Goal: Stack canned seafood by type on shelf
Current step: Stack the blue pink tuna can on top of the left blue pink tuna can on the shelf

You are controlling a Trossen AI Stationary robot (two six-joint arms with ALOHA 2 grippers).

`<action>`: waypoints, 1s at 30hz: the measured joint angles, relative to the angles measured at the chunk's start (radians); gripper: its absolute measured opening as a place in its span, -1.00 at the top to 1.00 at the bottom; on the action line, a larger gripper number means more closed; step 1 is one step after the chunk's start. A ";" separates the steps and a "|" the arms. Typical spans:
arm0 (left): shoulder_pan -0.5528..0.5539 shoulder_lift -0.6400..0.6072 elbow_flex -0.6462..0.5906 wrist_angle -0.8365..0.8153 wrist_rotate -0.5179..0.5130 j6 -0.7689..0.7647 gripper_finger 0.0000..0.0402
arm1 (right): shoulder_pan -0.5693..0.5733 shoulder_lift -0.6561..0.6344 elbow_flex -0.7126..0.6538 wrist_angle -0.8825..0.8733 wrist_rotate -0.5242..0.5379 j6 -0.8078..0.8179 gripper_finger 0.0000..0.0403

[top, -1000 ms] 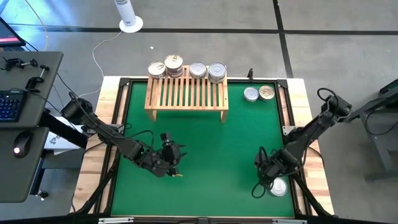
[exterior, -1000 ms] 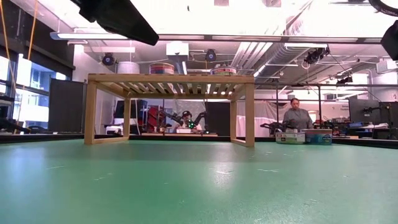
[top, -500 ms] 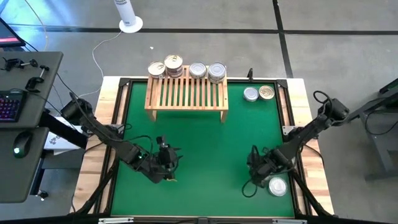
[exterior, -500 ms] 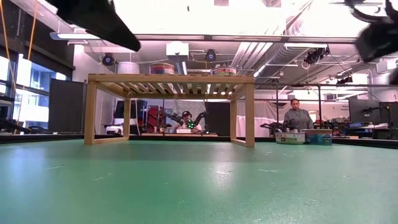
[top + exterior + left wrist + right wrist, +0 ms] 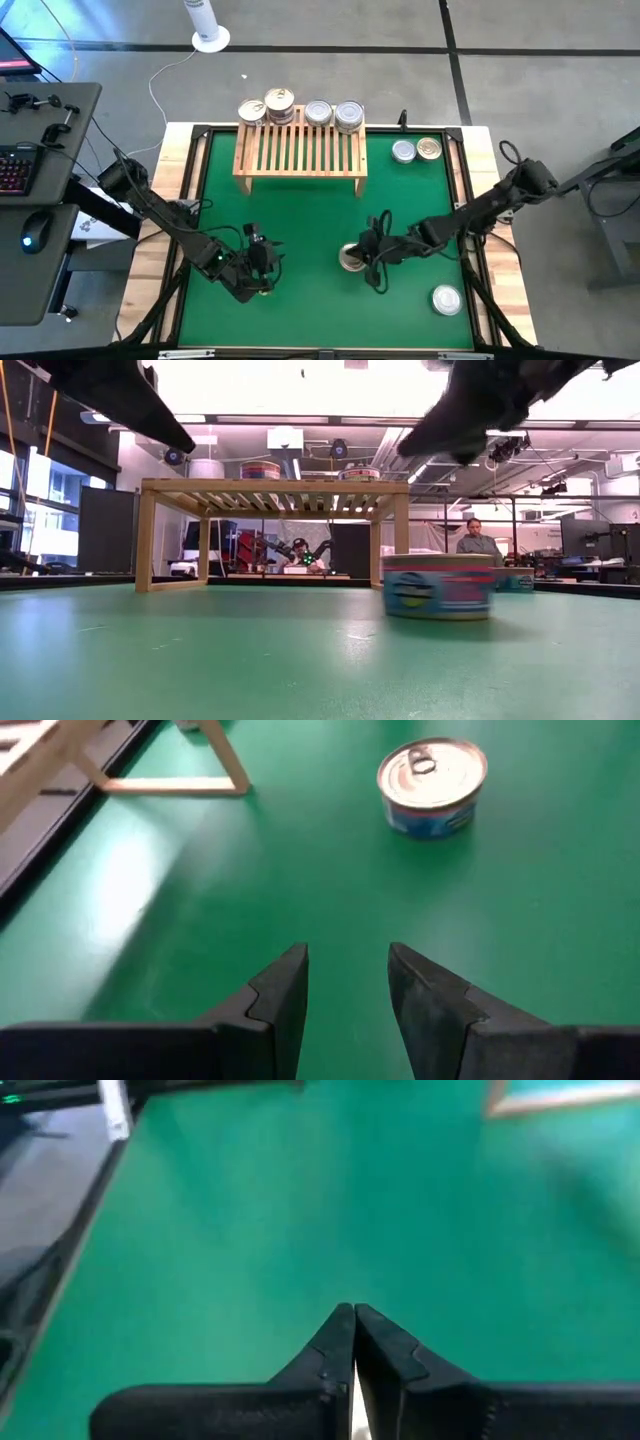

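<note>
High view: overhead, facing straight down, far enough to take in the whole worktop (image 5: 330, 240), both arms and the floor around. Low view: set at mat level, facing level across the worktop to the shelf (image 5: 273, 495) and the room behind; a tin (image 5: 438, 586) stands near the lens. Left wrist view: close above the mat, looking past the left pincer (image 5: 347, 982) to that same tin and a shelf leg. Right wrist view: close over bare mat, past the right pincer (image 5: 353, 1342).

1. The left gripper (image 5: 268, 262) hangs low at the near left, its fingers (image 5: 283, 995) parted with nothing between them.
2. The right gripper (image 5: 362, 252) reaches toward the centre, fingers (image 5: 340, 1342) pressed together.
</note>
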 joint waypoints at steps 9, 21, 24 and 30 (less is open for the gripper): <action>-0.009 0.000 0.000 -0.020 -0.029 -0.133 0.37 | 0.125 -0.115 0.001 -0.445 0.340 0.274 0.75; 0.042 0.049 0.000 0.060 -0.042 -0.209 0.37 | 0.108 -0.104 -0.322 -0.076 0.100 0.230 -0.53; 0.072 0.091 -0.001 0.113 0.012 -0.194 0.37 | 0.101 -0.104 -0.420 0.164 0.043 0.145 -0.70; 0.152 0.197 -0.001 0.299 0.158 -0.053 0.37 | 0.085 -0.104 -0.532 0.418 0.065 0.024 -0.81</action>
